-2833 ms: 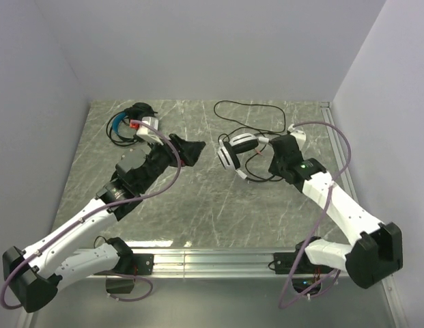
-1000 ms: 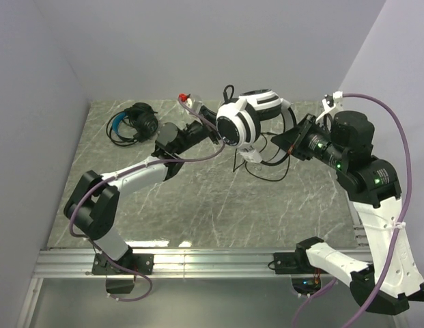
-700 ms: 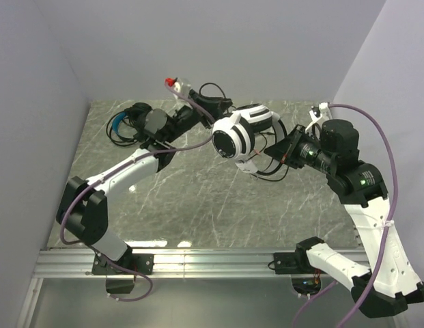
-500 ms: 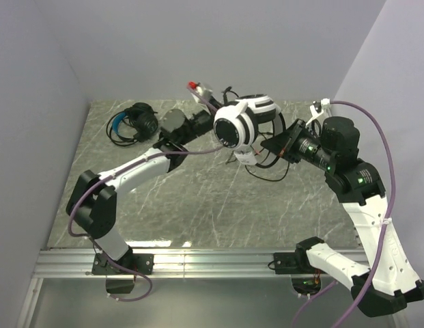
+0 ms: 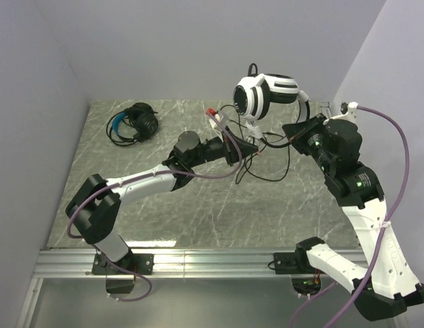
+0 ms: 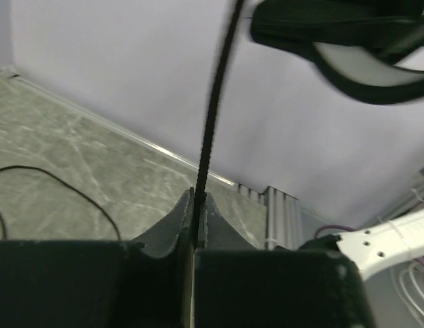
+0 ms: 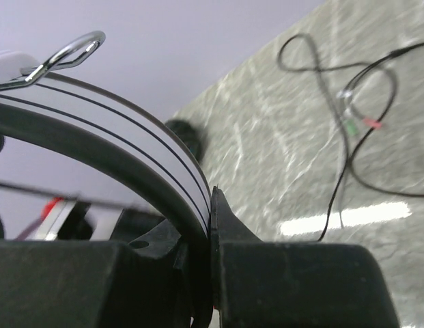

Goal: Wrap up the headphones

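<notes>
Winding the cable round the white headset looks to be the step in hand, and both arms are placed for it. The right gripper [image 7: 209,207] pinches the headband [image 7: 130,147] of the white headset [image 5: 265,96] and holds it in the air above the far right of the counter [image 5: 198,205]. The left gripper [image 6: 198,203], its fingers pressed together, nips the thin black cable [image 6: 212,102], which runs straight up from the fingertips toward the headset. The rest of the cable lies in loose loops on the counter below, and the coloured plug end [image 7: 358,124] rests there too. The black headset with the blue band [image 5: 133,123] sits at the far left corner, well apart from all this.

To do the step well, the right arm should hold the headset steady while the left carries the cable around it — each turn laid just beside the last, not crossing. Tension should be light. A hard pull would strain the joint where the cable enters the ear cup, or twist the headband out of its narrow pinch. The left grip will probably need easing now and then so that slack can feed through. The loops on the counter also need watching — they could snag on the arm or knot before they are drawn up.
</notes>
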You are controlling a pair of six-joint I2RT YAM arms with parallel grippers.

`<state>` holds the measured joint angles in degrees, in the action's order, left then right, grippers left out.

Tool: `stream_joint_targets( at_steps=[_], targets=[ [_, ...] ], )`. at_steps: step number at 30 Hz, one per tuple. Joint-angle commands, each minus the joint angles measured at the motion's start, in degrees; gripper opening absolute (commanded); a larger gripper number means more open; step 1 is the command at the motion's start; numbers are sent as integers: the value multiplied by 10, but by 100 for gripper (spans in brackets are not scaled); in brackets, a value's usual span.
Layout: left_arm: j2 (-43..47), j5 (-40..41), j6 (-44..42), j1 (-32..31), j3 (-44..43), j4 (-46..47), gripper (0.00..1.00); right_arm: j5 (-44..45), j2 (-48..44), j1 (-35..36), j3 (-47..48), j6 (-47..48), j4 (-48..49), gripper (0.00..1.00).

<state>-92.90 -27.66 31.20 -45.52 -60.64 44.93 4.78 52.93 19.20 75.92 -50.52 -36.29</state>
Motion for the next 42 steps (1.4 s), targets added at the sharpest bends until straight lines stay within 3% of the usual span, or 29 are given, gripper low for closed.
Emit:
stream_joint_targets(
  at_steps=[1, 6, 11, 14, 21, 26, 34, 36, 42],
  targets=[
    [44, -6, 6, -24, -7, -31, 6, 105, -24, -2, -9, -25, 106, 0],
    [59, -13, 11, -49, -21, -94, 8, 189, -31, -1, -38, 16, 117, 0],
    [77, 4, -21, -59, -41, -219, 7, 268, -16, -1, -24, 46, 79, 0],
    [88, -24, -18, -59, -24, -223, 10, 288, -12, -1, -31, 52, 76, 0],
    [91, -159, 25, -66, 60, -93, 21, 307, 1, -1, -31, 58, 81, 0],
    [69, -221, 53, -86, 71, -7, 30, 282, 2, 0, -14, 58, 76, 0],
    [-2, -171, -22, -84, -15, -14, 46, 205, -8, -1, 45, 40, 26, 0],
    [-32, -163, -26, -79, -27, 17, 49, 184, -13, -1, 74, 35, 14, 0],
    [-84, -116, 14, -34, -5, 198, 70, 140, -33, -1, 136, 23, -22, 0]
  ],
)
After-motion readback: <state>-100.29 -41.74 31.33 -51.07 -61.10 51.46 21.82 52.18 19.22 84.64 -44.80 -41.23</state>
